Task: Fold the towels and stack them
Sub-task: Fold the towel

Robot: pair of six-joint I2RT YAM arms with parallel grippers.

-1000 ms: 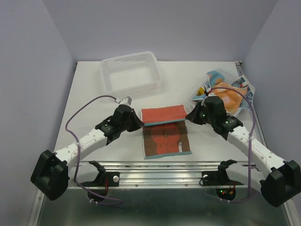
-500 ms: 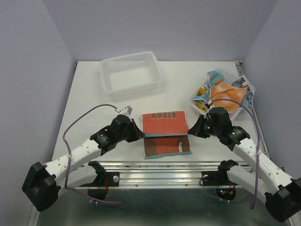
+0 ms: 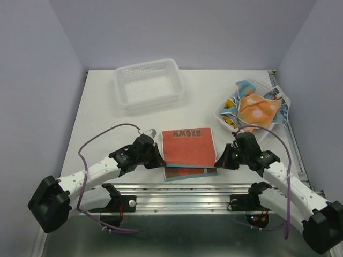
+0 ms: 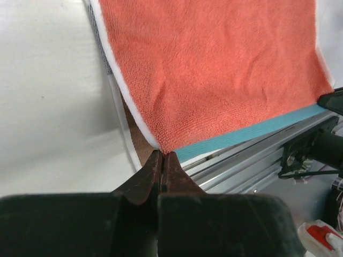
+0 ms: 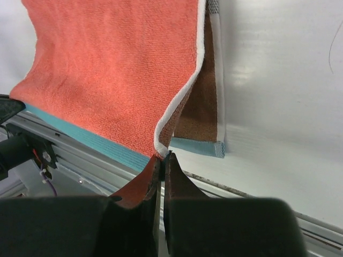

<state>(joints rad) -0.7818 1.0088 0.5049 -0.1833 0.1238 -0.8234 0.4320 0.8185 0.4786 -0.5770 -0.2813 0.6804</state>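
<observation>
Red-orange towel (image 3: pixel 187 147) sits lower centre of top view; left pincer (image 4: pixel 162 159) clamped on its lower-left corner, right pincer (image 5: pixel 163 159) on lower-right corner.

Colours and patterns, table scene.
Red-orange towel (image 3: pixel 187 147): plain terry face, white edging, teal band along one edge, brown underside, dark "BROWN" lettering near the far edge. Heaped towels (image 3: pixel 257 107): one orange with pale dots, others light blue with yellow and orange patches. Empty basket (image 3: pixel 149 85): white, perforated. Table (image 3: pixel 102 123) white; walls (image 3: pixel 187 32) pale lavender.
</observation>
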